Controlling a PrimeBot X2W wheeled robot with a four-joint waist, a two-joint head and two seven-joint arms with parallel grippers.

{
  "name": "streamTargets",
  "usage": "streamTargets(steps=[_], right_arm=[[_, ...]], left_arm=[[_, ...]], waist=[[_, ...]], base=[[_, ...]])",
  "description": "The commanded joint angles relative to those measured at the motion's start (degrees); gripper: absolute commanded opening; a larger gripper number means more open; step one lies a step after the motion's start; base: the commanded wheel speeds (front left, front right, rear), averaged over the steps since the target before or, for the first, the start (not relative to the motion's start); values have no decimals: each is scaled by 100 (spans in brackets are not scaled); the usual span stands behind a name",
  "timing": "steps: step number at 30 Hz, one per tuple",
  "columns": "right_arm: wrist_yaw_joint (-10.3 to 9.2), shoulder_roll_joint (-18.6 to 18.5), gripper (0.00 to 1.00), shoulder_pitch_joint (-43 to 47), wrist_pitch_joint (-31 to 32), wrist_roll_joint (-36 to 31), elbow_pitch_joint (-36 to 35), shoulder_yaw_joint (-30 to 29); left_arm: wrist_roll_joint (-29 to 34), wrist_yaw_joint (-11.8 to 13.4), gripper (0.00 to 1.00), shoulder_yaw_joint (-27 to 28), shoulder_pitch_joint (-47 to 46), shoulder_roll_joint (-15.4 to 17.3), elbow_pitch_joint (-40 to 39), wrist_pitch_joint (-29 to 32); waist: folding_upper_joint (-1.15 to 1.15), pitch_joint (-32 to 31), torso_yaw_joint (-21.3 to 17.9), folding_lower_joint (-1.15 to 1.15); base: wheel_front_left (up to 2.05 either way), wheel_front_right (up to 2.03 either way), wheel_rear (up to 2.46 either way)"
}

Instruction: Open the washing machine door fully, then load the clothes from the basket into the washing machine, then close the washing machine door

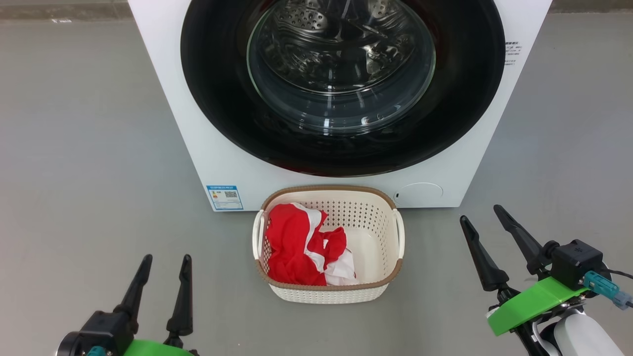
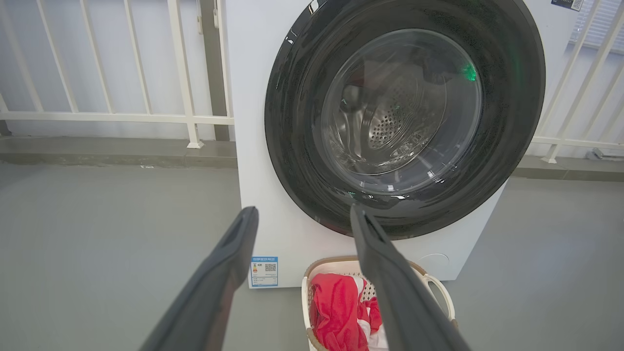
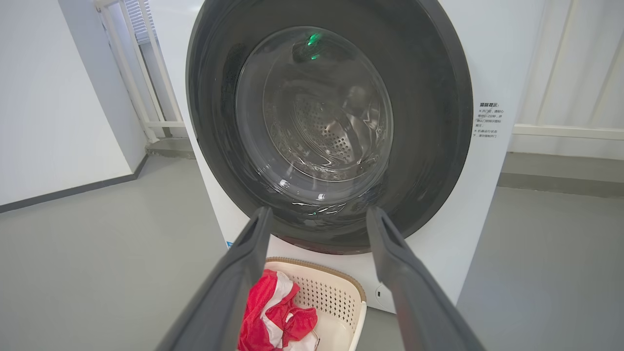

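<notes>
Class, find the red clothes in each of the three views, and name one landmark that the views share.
Head view: the clothes, lower centre, in the left half of the basket.
Left wrist view: the clothes, bottom edge, centre.
Right wrist view: the clothes, bottom edge, centre-left.
Shared landmark: the washing machine door.

Both arms held low, both grippers empty with fingers spread wide.
The left gripper (image 1: 167, 258) is at the lower left of the head view, and its two dark fingers (image 1: 133, 291) point up and lean a little to the right. The right gripper (image 1: 480, 213) is at the lower right and reaches higher, leaning to the upper left, with a green wrist bracket (image 1: 534, 301) and a pale forearm (image 1: 583, 336) behind it.
</notes>
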Motion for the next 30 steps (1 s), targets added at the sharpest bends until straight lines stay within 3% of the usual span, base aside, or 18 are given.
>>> streamTargets(steps=[1,17,30], right_arm=[[-5,-71,100,-167,-69,-25,-122,91],[-5,-50,100,-152,-69,-47,-140,97],[-5,-60,100,-160,-69,-25,-127,103]], left_arm=[[40,23,100,168,-250,89,-156,-70],[159,64,100,185,-247,89,-105,-70],[149,58,100,188,-243,89,-64,-70]], waist=[[0,-7,2,0],[0,-37,8,0],[0,-72,-26,0]], base=[[0,0,0],[15,15,-29],[102,102,-205]])
